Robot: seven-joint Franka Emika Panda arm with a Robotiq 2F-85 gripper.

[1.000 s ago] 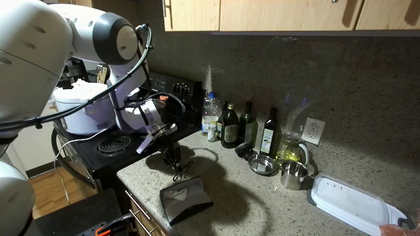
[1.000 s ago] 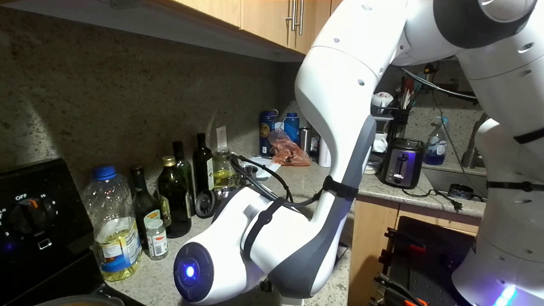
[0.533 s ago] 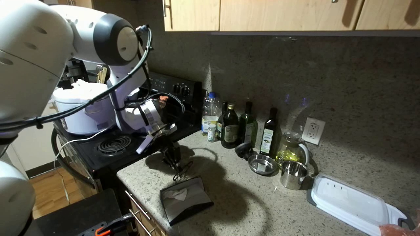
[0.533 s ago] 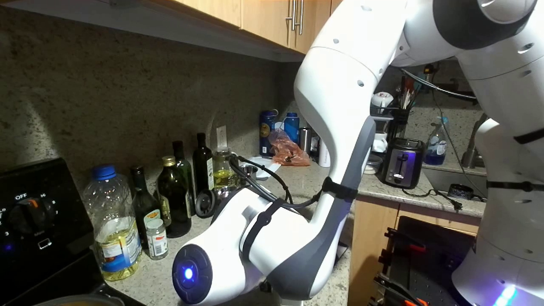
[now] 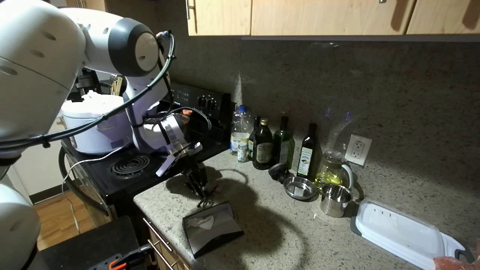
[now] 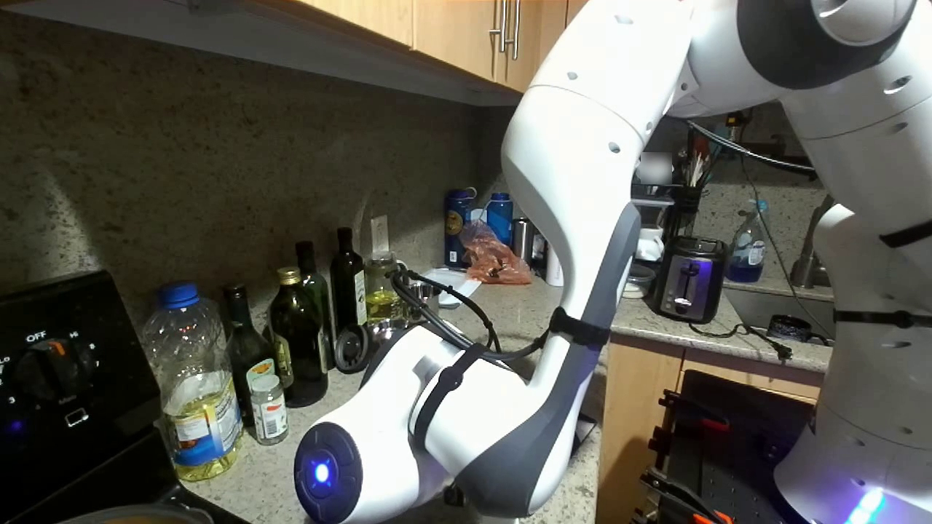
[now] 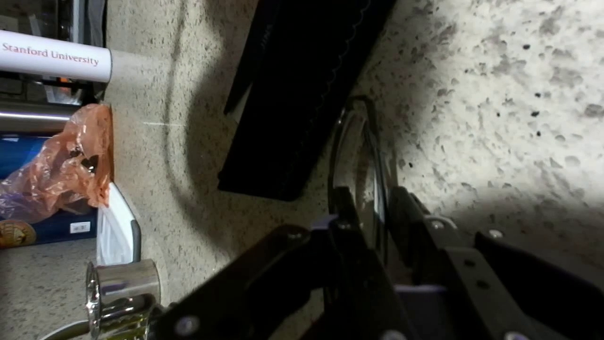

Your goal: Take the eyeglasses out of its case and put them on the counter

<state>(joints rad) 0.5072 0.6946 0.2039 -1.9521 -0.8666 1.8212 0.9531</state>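
The black case stands open on the speckled counter, its pale lining and a whitish cloth showing in an exterior view. In the wrist view the case shows its dark outside. The thin dark-framed eyeglasses are outside the case, close beside it, at the counter surface; I cannot tell whether they fully rest on it. My gripper points down with its fingers apart, one on each side of the eyeglasses, and a gap shows between them. In an exterior view the gripper is low beside the case's far edge.
Several bottles stand along the backsplash, with a steel dish, a steel cup and a glass jug. A white tray lies at the right. The black stove adjoins the counter.
The gripper fingers have spread a little around the eyeglasses, and the eyeglasses have shifted between them. The arm has sunk very slightly. The case has not moved.
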